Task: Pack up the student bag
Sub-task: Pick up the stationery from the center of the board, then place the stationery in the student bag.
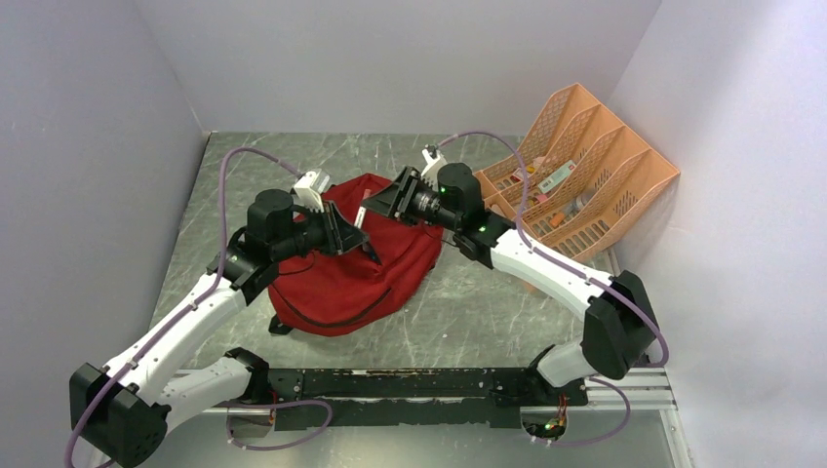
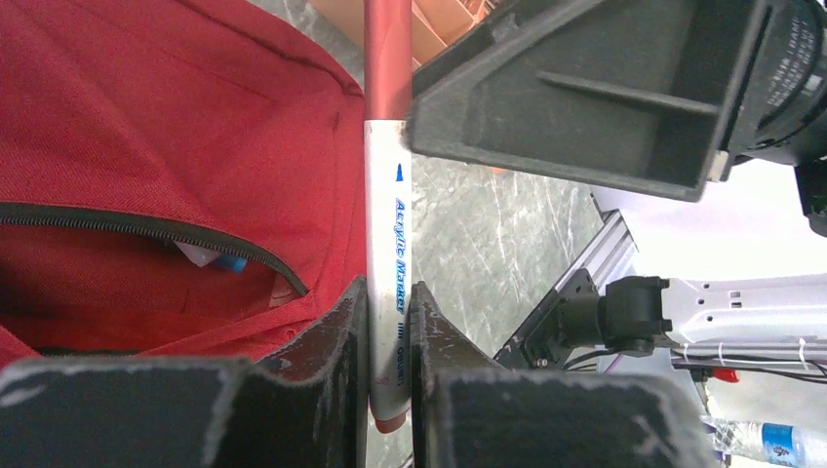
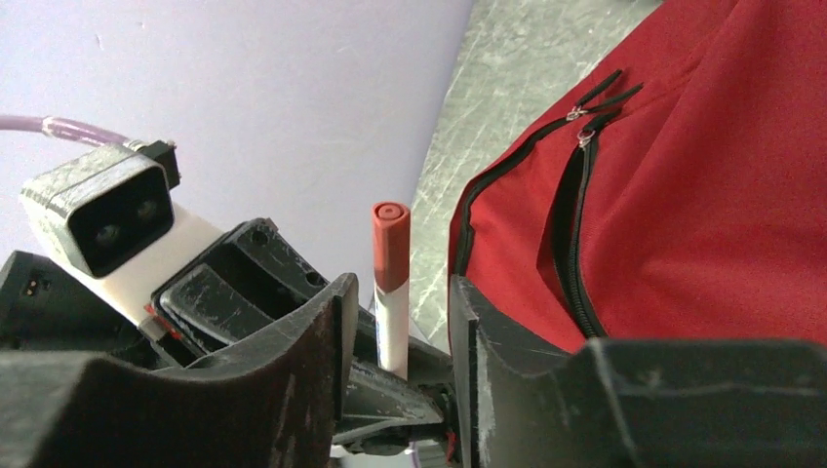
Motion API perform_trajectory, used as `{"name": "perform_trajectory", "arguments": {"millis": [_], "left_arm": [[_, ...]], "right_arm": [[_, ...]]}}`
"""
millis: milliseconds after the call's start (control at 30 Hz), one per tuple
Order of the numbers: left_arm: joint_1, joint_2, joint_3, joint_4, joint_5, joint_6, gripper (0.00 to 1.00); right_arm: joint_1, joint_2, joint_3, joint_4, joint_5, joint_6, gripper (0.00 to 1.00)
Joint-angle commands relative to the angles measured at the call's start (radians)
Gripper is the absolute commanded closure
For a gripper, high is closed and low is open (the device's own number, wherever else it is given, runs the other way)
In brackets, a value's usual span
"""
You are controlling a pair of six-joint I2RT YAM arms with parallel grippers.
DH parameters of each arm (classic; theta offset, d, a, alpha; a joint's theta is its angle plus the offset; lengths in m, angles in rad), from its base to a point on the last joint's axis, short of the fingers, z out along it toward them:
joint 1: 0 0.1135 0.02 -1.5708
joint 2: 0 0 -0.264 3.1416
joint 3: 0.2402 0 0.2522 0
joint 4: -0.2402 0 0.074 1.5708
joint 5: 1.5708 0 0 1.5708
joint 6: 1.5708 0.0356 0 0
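Grey table w/ student bag & peach organiser on it.

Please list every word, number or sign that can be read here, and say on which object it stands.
"Acrylic Marker": blue print on the white barrel of the marker.
Smaller print lower on that barrel: too blurred to read.
Labels in the peach organiser: too small to read.
Blue label on the bottle: blurred, unreadable.
The student bag shows no text.

I can't identify the white-and-blue item mostly hidden behind the student bag's zipper.
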Motion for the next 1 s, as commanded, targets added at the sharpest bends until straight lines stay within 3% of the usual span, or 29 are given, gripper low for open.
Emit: {"name": "perform_trajectory", "arguments": {"millis": [0,133,267,467,633,967], "left_arm": [[-0.003,-0.012,-0.013,0.033,-0.035,-0.023,0.95],[-0.003,-0.021,-0.009,-0.037,-0.155,-0.059,0.95],[-0.002,-0.052,0.002,-0.202,-0.412,-0.116,0.95],[-0.001,-0.176,-0.036,-0.328,-0.585,-0.189,0.95],[-0.001,-0.249,-0.058,-0.377,-0.631,-0.222,0.95],[-0.002,-0.279,-0.090,-0.377,-0.594,-0.240,0.95]], "right_arm": [[0.004,-0.065,-0.020,-0.012,0.045,-0.073,0.55],[0.005,-0.087,-0.033,-0.054,0.074,-0.137,0.53],[0.005,-0.082,-0.042,-0.094,0.089,-0.230,0.53],[0.092,0.029,0.140,-0.332,0.159,-0.506,0.51],[0.189,0.167,0.304,-0.532,0.383,-0.709,0.49],[0.311,0.416,0.461,-0.684,0.804,-1.039,0.48]]}}
